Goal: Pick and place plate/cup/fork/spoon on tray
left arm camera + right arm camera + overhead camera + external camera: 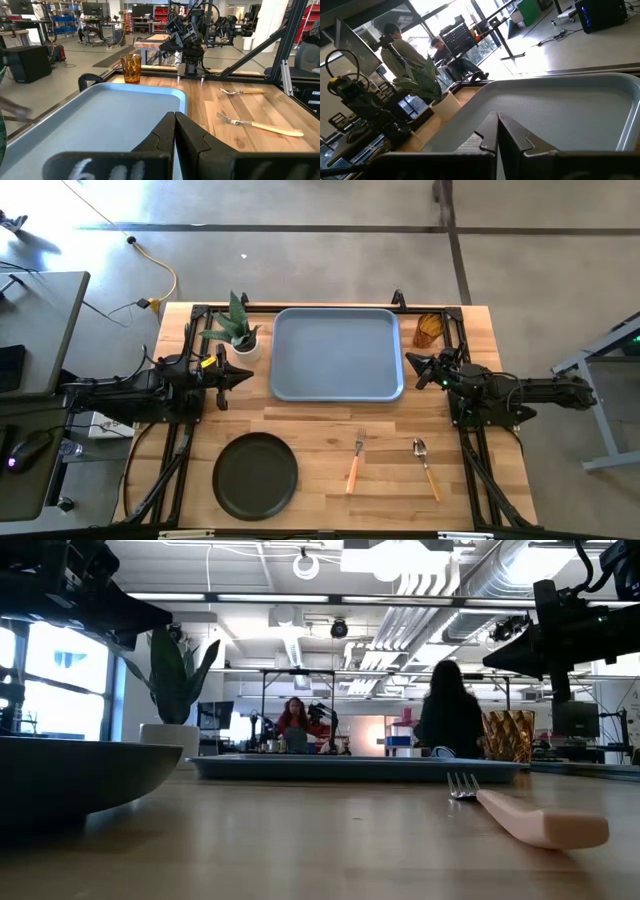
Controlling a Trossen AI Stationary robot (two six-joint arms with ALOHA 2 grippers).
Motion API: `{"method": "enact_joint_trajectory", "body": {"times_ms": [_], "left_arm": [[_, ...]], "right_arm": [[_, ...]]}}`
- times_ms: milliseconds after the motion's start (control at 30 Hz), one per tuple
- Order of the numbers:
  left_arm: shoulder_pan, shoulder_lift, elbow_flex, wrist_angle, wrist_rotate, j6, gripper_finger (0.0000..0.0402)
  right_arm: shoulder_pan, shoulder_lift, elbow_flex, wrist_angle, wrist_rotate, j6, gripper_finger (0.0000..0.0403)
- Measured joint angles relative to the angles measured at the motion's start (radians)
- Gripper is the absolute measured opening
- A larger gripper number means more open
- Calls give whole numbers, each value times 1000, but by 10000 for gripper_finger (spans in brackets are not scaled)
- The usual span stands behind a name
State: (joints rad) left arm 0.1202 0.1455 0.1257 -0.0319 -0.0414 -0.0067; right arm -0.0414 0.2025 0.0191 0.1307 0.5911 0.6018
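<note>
Both tools closed, holding nothing
Left tool (246, 376) and right tool (410, 367) flank the tray (337, 353); plate (255, 475) lies nearer the bench's front edge.

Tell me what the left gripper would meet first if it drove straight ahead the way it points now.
Shut, the left gripper points across the table over the light blue-grey rectangular tray. The right gripper looks first in line, as the left gripper rides high enough to pass over the bare tray toward it.

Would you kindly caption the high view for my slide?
Empty tray between two shut end effectors; plate, fork, spoon and cup await.
</note>
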Motion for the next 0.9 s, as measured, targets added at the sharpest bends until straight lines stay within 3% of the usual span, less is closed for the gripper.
{"method": "enact_joint_trajectory", "body": {"times_ms": [900], "left_arm": [[0, 0, 0, 0, 0, 0, 3]], "right_arm": [[0, 0, 0, 9, -2, 53, 0]]}}
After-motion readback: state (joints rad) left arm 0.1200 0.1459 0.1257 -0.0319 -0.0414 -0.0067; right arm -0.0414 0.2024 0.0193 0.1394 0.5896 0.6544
